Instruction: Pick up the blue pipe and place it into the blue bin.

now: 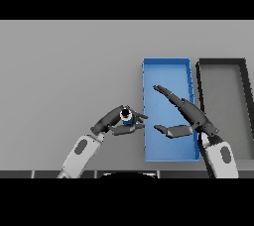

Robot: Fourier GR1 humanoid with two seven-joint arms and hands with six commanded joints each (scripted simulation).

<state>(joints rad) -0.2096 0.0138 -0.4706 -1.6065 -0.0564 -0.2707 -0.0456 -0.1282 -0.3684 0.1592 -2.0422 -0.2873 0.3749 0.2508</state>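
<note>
A short blue pipe (127, 118) with a dark open end is held just left of the blue bin (166, 64), above the grey table. My left hand (113, 120) is shut on it, fingers above and thumb below pinching it. The bin is a long shallow tray running away from me, with nothing showing inside. My right hand (188, 113) hovers over the bin's near half, open, with straight fingers pointing up-left and the thumb stretched left.
A black bin (244, 79) stands right of the blue one, its right part cut off by the picture's edge. Grey table (64, 71) spreads to the left and far side.
</note>
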